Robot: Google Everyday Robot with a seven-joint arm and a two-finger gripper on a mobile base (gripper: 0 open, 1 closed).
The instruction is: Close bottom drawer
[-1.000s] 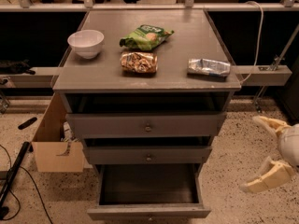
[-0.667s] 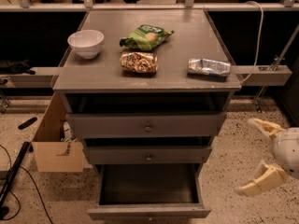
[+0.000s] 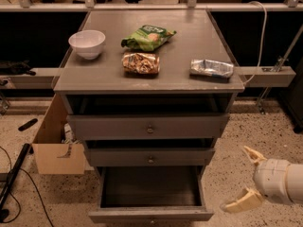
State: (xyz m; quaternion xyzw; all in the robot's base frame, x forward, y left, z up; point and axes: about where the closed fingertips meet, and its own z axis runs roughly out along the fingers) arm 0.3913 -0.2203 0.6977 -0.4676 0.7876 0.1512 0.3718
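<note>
Down at the lower right, the gripper (image 3: pixel 246 178) hangs just above the speckled floor (image 3: pixel 255 126), its two cream fingers (image 3: pixel 242 203) spread wide with nothing between them. It sits off to the right of the cabinet (image 3: pixel 222 122), near the front corner of the bottom drawer (image 3: pixel 150 215) but not touching it. That drawer is pulled well out, its dark inside open to view and its grey front at the very bottom edge of what I can see. Above it, the middle drawer (image 3: pixel 150 158) and the top drawer (image 3: pixel 149 126) each stand slightly out. On the cabinet top sit a white bowl (image 3: pixel 87 43), a green bag (image 3: pixel 148 37), a clear snack packet (image 3: pixel 141 63) and a silver packet (image 3: pixel 211 68). A cardboard box (image 3: pixel 54 148) stands on the floor against the cabinet's left side.
</note>
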